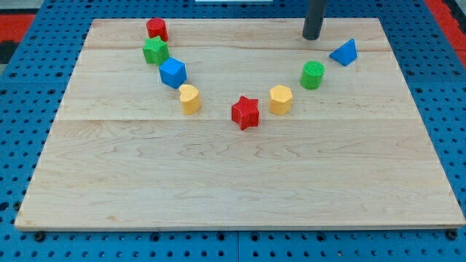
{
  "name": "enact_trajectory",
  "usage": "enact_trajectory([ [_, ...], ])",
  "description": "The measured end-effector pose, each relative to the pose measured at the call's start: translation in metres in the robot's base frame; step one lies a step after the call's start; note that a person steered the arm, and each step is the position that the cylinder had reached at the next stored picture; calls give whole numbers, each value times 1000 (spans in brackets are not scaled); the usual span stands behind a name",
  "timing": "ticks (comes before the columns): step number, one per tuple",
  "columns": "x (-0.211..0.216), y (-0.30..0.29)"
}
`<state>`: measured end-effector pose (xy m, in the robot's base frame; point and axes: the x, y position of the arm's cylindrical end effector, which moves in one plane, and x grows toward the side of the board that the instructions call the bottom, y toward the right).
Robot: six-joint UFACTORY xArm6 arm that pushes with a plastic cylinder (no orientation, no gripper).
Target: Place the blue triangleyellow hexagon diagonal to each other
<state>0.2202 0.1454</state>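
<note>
The blue triangle (344, 52) lies near the view's top right of the wooden board (233, 175). The yellow hexagon (280, 100) sits lower and to the left of it, near the board's middle. A green cylinder (312, 75) stands between the two. My tip (312, 36) rests on the board at the view's top, just left of the blue triangle and above the green cylinder, touching no block.
A red star (245, 112) lies left of the yellow hexagon. Further left, a yellow block (189, 99), a blue cube (173, 72), a green star-like block (155, 51) and a red block (156, 29) form a line rising to the view's top left.
</note>
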Motion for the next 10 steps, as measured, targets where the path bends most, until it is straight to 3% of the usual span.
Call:
enact_trajectory([
  [1,-6,59],
  [2,71,67],
  [3,115,32],
  [4,96,7],
  [5,130,-17],
  [6,162,28],
  [7,143,27],
  [8,192,69],
  [9,275,65],
  [10,316,49],
])
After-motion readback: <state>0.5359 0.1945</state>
